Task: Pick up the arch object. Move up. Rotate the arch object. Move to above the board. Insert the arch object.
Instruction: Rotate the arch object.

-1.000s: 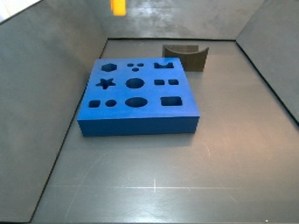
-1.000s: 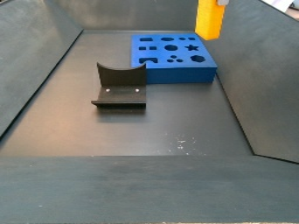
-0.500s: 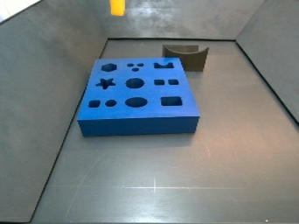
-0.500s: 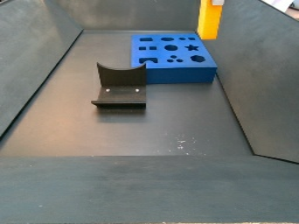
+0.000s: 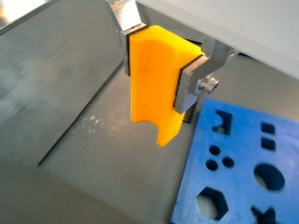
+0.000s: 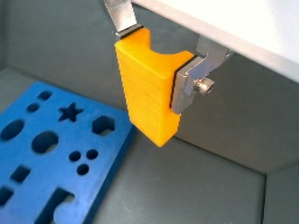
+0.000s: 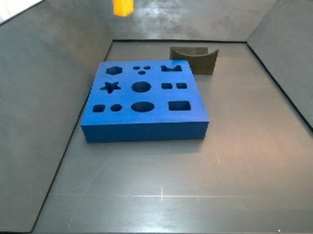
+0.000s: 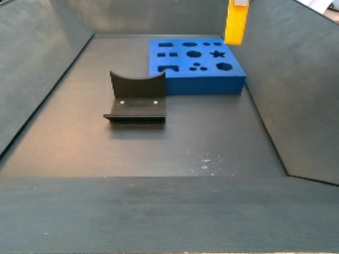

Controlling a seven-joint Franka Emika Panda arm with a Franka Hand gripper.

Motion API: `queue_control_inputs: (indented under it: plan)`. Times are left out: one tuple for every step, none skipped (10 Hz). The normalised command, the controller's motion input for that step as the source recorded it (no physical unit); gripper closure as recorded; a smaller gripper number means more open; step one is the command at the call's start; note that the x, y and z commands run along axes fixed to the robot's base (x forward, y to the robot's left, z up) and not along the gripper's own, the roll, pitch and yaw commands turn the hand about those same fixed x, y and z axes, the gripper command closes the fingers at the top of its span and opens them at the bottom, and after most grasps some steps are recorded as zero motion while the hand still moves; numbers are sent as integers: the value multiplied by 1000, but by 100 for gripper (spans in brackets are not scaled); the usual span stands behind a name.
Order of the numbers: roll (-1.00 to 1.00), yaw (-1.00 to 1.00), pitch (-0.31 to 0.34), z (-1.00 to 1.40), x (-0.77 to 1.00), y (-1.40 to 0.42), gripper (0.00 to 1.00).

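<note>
The gripper (image 5: pixel 167 63) clenches the arch object (image 5: pixel 159 79) high above the board (image 7: pixel 145 101) — the fixture (image 8: pixel 134 96) stands apart beside the board, nothing between.

In both side views the arch object (image 7: pixel 124 7) (image 8: pixel 236 20) is cut off above the board (image 7: pixel 145 99), hiding the gripper (image 5: pixel 163 54). In both wrist views the board (image 6: pixel 47 166) runs out of frame.

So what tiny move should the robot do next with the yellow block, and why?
Probably keep turning it in place before it goes over the board. The pincer is shut on the arch object, high up, and in both wrist views the block hangs beside the board's edge, over the grey floor, not above any cut-out.
</note>
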Motion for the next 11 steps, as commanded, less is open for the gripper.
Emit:
queue_control_inputs:
  plan:
    - [0,-1000,5,-11,23,13,100]
    - [-1,-1000,5,-11,23,13,100]
    - [-1,-1000,7,-12,23,13,100]
    - [-1,-1000,8,-12,23,13,100]
    - [0,-1000,0,0,0,0,100]
    - [0,-1000,0,0,0,0,100]
    - [0,-1000,0,0,0,1,100]
    - [0,-1000,0,-1,0,3,100]
    - [0,-1000,0,-2,-1,5,100]
    - [0,-1000,0,-2,0,7,100]
    - [0,-1000,1,-3,1,8,100]
